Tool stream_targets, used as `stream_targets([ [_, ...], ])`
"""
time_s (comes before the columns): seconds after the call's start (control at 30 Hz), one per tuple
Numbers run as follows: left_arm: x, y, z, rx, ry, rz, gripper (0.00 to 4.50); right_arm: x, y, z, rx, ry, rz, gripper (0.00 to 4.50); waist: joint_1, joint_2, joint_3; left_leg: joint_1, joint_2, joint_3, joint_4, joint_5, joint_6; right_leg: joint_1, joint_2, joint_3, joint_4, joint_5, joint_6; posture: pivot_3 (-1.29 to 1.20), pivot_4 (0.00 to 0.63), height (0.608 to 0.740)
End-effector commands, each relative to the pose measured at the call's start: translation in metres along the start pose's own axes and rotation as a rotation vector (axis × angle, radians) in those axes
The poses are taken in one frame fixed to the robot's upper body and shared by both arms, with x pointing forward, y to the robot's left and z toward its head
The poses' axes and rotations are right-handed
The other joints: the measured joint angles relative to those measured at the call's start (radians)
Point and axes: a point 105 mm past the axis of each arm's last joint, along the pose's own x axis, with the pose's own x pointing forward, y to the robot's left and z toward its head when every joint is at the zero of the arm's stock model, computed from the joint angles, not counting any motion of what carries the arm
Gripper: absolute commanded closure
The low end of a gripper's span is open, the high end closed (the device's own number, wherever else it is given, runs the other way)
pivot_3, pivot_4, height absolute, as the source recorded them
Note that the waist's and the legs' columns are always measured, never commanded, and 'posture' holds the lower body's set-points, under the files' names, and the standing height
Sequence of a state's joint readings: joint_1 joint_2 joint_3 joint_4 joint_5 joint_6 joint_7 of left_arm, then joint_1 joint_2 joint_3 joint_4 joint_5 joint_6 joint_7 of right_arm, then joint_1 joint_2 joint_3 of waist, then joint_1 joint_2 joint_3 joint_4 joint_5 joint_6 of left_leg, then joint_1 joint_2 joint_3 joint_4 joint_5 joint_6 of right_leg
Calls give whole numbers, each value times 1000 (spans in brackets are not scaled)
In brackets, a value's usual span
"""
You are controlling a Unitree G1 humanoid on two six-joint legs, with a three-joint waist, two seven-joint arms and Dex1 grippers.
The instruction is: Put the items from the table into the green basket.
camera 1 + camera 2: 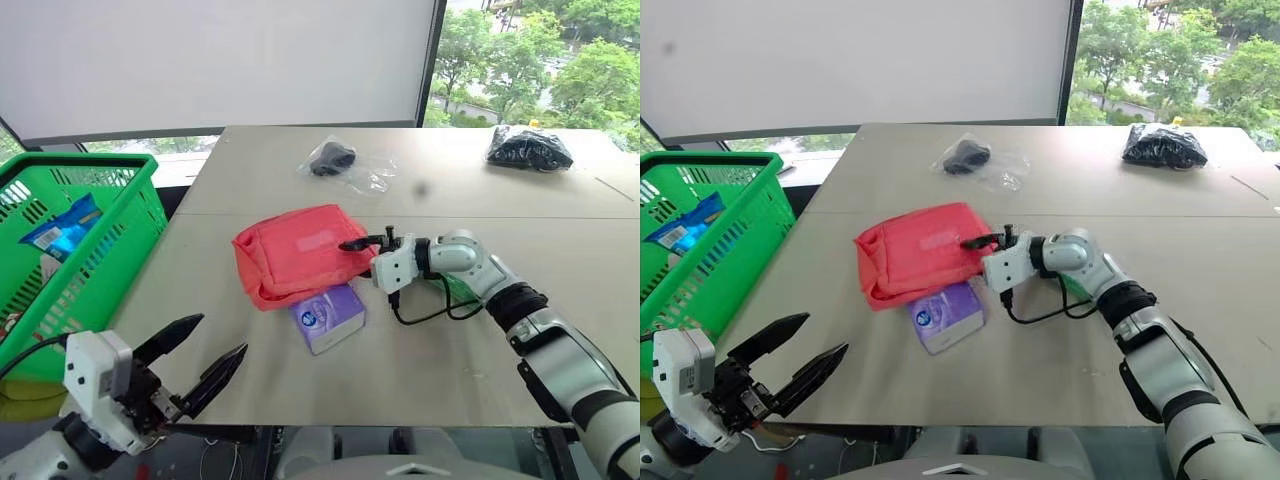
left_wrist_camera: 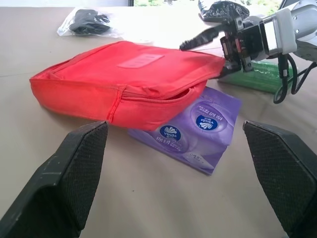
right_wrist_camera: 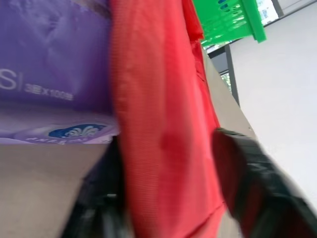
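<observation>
Two black fingers of the left pincer (image 1: 195,365) spread wide at the near edge of the surface (image 1: 500,370), holding nothing, just short of the purple tissue pack (image 1: 328,317). Beyond the pack, coral-red fabric pouch (image 1: 298,252), lying flat and overlapping the pack's far edge. Right pincer (image 2: 225,49) closing on the pouch's right end, one finger over the top and one under the end; apparently gripping, though not certain from these views. Green tube (image 2: 260,75) just behind that pincer. Off to the left, green basket (image 1: 135,170) beside the surface, already holding some goods. Farther back, clear bag with black lump (image 1: 340,160), then black crinkled bag (image 1: 528,148) at the far right.

Step in hand: grasping the pouch. Next: firm hold, lift clear of the pack, carry left over the basket rim, release.
</observation>
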State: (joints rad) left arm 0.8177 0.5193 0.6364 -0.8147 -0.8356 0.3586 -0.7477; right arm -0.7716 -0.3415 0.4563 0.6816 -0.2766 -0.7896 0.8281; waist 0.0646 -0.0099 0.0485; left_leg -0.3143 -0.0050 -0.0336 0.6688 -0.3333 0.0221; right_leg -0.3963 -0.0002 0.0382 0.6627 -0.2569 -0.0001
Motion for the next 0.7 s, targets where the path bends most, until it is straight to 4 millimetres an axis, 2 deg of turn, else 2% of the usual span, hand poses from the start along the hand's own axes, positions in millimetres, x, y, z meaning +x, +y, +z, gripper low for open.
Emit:
stream_targets([
  [0.03, 1, 0, 4, 23, -4, -11, 0, -3, -13, 8, -29, -25, -38, 4144, 0, 0, 0, 0, 0, 0, 0, 0, 0, 0, 0, 0, 0, 0, 0, 188, 0, 740],
  [0.07, 1, 0, 4, 24, -4, -11, 0, -3, -14, 7, -32, -21, -38, 4464, 0, 0, 0, 0, 0, 0, 0, 0, 0, 0, 0, 0, 0, 0, 0, 188, 0, 740],
  [0.2, 3, 0, 5, 30, -9, -14, 0, -7, -29, 3, -40, 9, -104, 4464, 0, 0, 0, 0, 0, 0, 0, 0, 0, 0, 0, 0, 0, 0, 0, 183, 0, 740],
  [0.27, 5, 1, 7, 36, -21, -11, 0, -12, -47, 1, -65, 33, -184, 4464, 0, 0, 0, 0, 0, 0, 0, 0, 0, 0, 0, 0, 0, 0, 0, 180, 0, 740],
  [0.37, 11, 2, 17, 41, -66, -14, 0, -27, -86, -6, -79, 98, -347, 4464, 0, 1, 0, 0, 0, 0, 0, 0, 0, 0, 0, 0, 0, 0, 0, 176, 0, 740],
  [0.53, 28, -4, 33, 76, -110, -73, 0, -69, -140, -23, -141, 258, -564, 4464, 2, 0, 0, -1, -1, -1, 0, 1, -3, -1, 0, 0, 0, 0, 0, 163, 0, 740],
  [0.57, 34, -6, 38, 86, -123, -94, 0, -83, -150, -29, -160, 315, -603, 4464, 2, 0, 0, -1, -1, -1, 0, 2, -4, -1, 0, 0, 0, 0, 0, 155, 0, 740],
  [0.67, 48, -10, 48, 106, -142, -137, 0, -118, -167, -44, -197, 458, -673, 4464, 2, 0, 0, -3, -1, -1, 0, 2, -4, -3, -1, 0, 0, 1, 2, 148, 0, 740],
  [0.7, 53, -10, 51, 109, -146, -149, 0, -129, -170, -50, -209, 508, -691, 4464, 4, -1, -1, -9, -2, -1, 0, 3, -5, -9, -1, 0, 1, 2, 2, 141, 0, 740],
])
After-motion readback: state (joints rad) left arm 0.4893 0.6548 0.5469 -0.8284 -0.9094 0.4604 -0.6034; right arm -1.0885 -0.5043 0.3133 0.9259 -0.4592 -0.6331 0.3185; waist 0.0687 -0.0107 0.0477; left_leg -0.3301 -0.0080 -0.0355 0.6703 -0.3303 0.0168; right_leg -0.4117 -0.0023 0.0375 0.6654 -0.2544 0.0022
